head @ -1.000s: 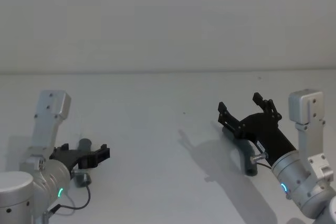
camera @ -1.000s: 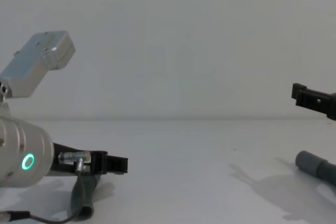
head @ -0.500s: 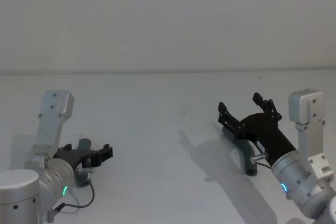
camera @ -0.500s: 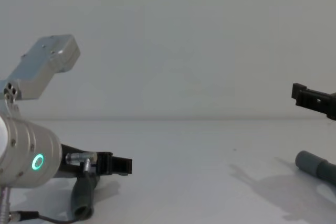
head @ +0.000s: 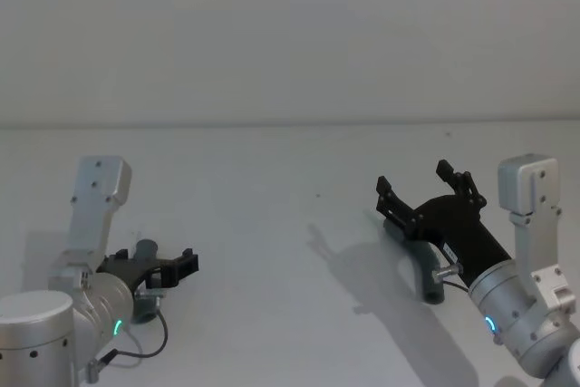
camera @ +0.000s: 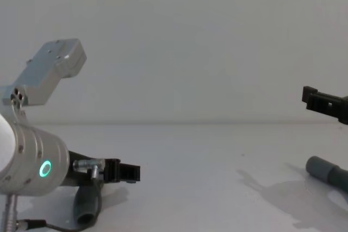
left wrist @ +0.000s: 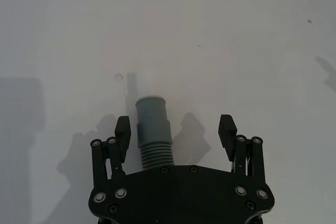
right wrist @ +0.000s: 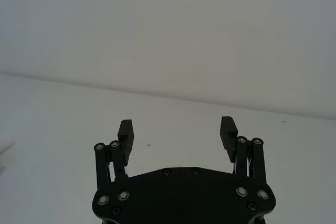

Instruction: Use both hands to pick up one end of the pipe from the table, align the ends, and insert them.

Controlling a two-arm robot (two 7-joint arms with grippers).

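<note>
The left gripper [left wrist: 175, 129], black with long flat fingers, has its jaws spread wide and grips nothing. Between them lies the smooth grey cuff [left wrist: 151, 115] of a dark grey ribbed flexible hose [left wrist: 156, 153]. The cuff is off-centre, just beside one finger [left wrist: 123, 129], and I cannot tell whether the two touch. It is stepped in two plain bands, and behind it the ribs run back under the gripper's palm.

In the head view this gripper sits low over the matte white table [head: 272, 224] at about 8 o'clock, pointing toward 3 o'clock. The chest view shows the hose's near end [camera: 85, 213] resting on the table beneath it, with a dark hollow mouth facing the camera. Behind the fingers is a silver cylindrical wrist with a green ring light [camera: 45, 168].

The right gripper [head: 413, 178], also black and flat-fingered, is at about 4 o'clock in the head view, raised well above the table. Its jaws are apart and empty, and it points toward 11 o'clock. Below it a second stretch of grey hose [head: 424, 271] lies on the table, running toward 5 o'clock. In the chest view a second stepped cuff [camera: 322, 168] rests at 4 o'clock.
</note>
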